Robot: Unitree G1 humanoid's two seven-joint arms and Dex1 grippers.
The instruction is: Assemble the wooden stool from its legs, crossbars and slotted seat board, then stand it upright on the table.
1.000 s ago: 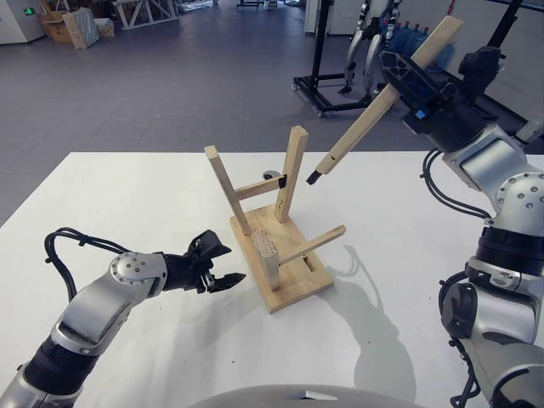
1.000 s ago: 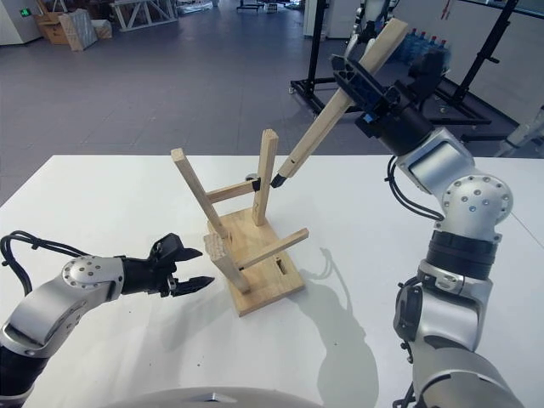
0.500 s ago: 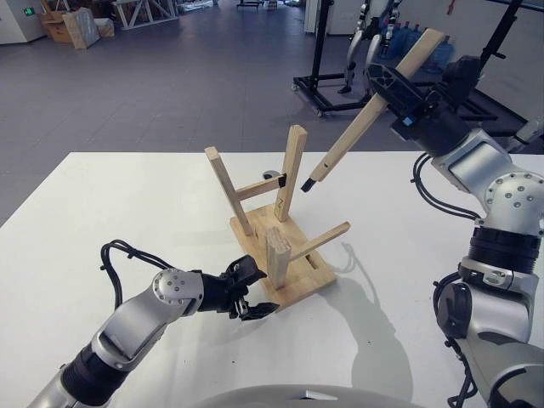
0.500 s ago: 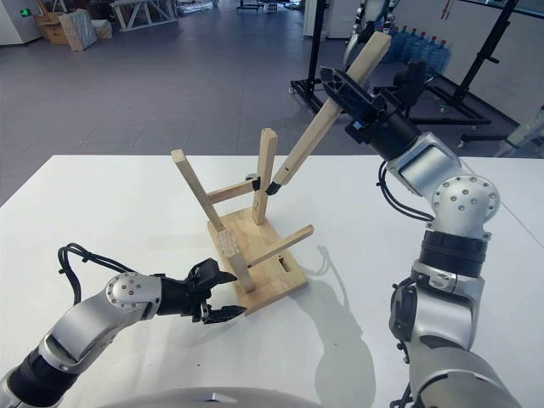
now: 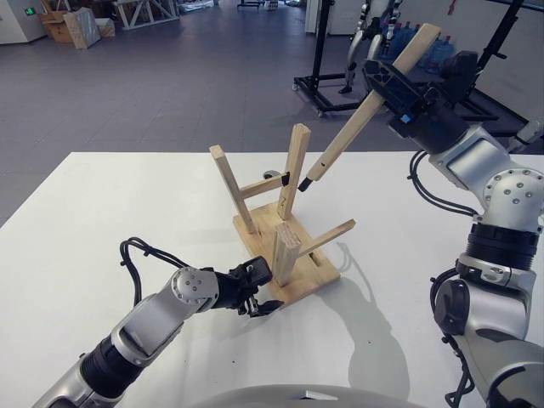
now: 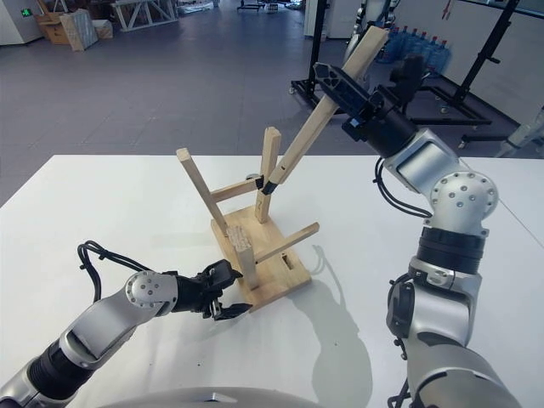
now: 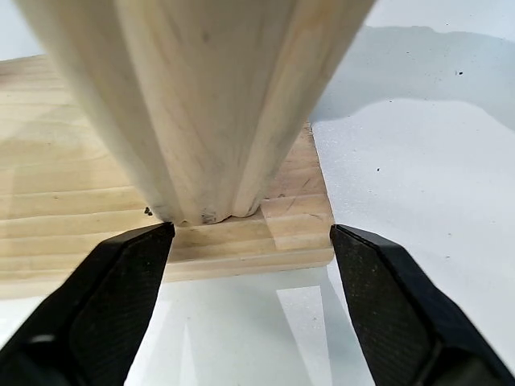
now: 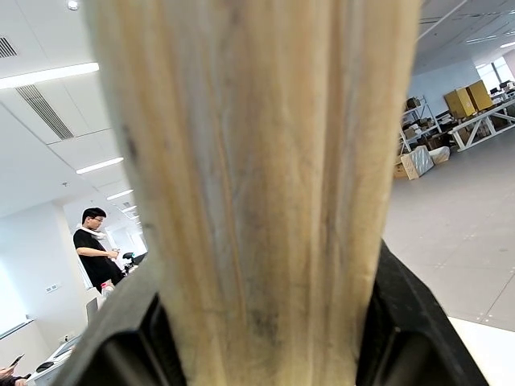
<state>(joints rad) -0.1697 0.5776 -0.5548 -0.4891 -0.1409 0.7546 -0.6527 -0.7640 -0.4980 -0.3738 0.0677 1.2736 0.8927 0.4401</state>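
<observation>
Seat board (image 5: 299, 285) lies flat on the white table (image 5: 102, 221), underside up, its long axis running from the far left to the near right. Three legs rise from it. Two stand at its far end: the left one (image 5: 233, 189) leans left, the right one (image 5: 292, 170) is almost upright, and a crossbar (image 5: 262, 186) joins them. A shorter-looking near leg (image 5: 285, 252) stands at the board's near corner, with a second crossbar (image 5: 327, 239) pointing out from it to the right over the board. The left gripper (image 5: 265, 287) sits low at that near corner, jaws spread either side of the leg's base without touching it. Above the board's far end, the right gripper (image 5: 389, 82) is clamped on the fourth leg (image 5: 361, 115), which slants down and left, its dark lower tip just beside the far right leg.
</observation>
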